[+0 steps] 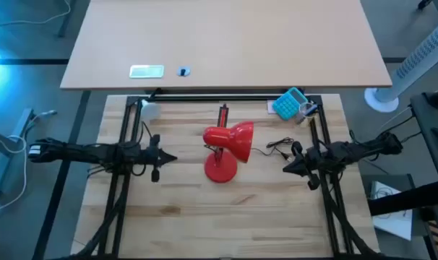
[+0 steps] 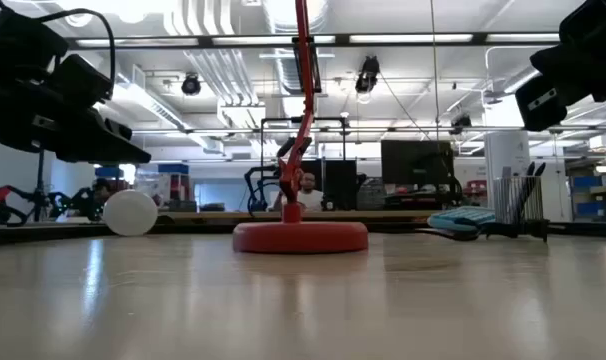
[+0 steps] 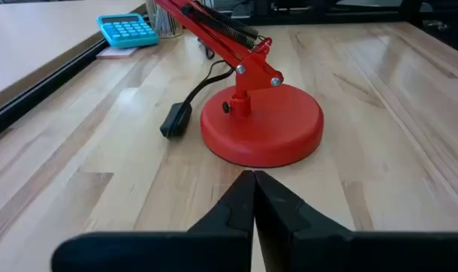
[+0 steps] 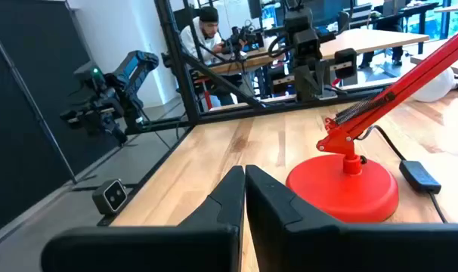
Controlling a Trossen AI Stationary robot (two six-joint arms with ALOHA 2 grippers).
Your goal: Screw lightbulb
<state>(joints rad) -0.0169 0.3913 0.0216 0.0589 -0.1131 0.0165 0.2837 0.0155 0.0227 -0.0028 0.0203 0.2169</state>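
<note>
A red desk lamp with a round flat base and a cone shade stands at the middle of a pale wooden table, its hinged arm rising from the base. The lightbulb, a small white rounded bulb, lies on the tabletop well apart from the lamp, toward the table's far left corner; in the low view it rests left of the lamp's base. The left gripper hangs above the table to the lamp's left, its two dark fingers pressed together and holding nothing, tips pointed at the lamp's base. The right gripper hangs to the lamp's right, fingers likewise pressed together and empty. A blue calculator lies beyond the lamp toward the far right corner, and the lamp's black cord trails on the table to the lamp's right.
</note>
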